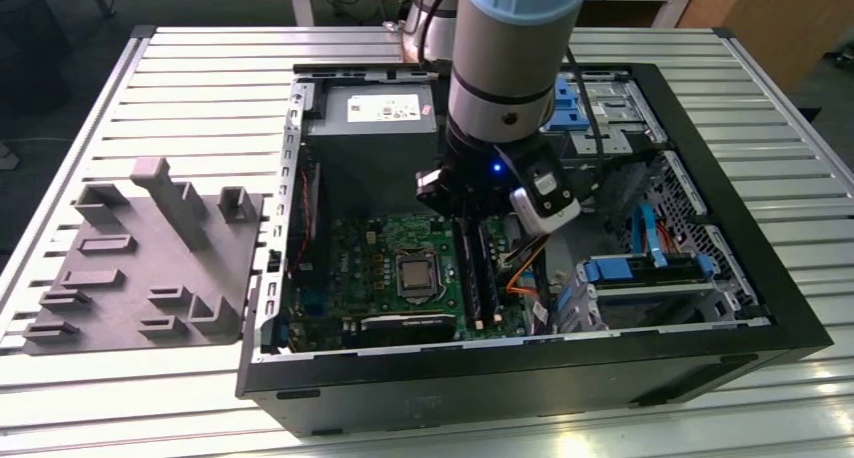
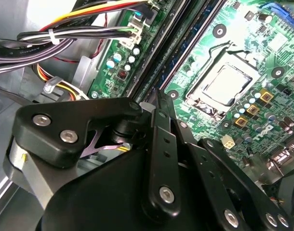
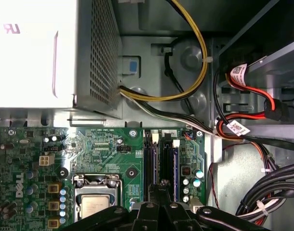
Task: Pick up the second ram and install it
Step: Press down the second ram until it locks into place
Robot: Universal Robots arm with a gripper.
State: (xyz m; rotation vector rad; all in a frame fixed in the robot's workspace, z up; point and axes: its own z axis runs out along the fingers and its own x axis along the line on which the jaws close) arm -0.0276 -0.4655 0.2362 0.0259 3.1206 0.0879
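Note:
My gripper (image 1: pixel 470 223) hangs inside the open computer case (image 1: pixel 747 278), directly over the memory slots on the green motherboard (image 1: pixel 380 253). In the first wrist view the gripper (image 3: pixel 160 187) has its fingers pressed together, shut, just above two dark ram sticks standing edge-on in the slots, one (image 3: pixel 149 159) beside the other (image 3: pixel 169 161). I see nothing between the fingers. The second wrist view shows the gripper (image 2: pixel 159 96) over the same long slots (image 2: pixel 185 43). Whether the tips touch a ram stick, I cannot tell.
The processor socket (image 1: pixel 418 275) lies beside the slots. A power supply (image 1: pixel 374 113) sits at the case's far end, with cable bundles (image 3: pixel 185 91) running past it. Blue drive brackets (image 1: pixel 641 271) stand on the exterior view's right. A grey parts holder (image 1: pixel 147 248) lies on the table outside the case.

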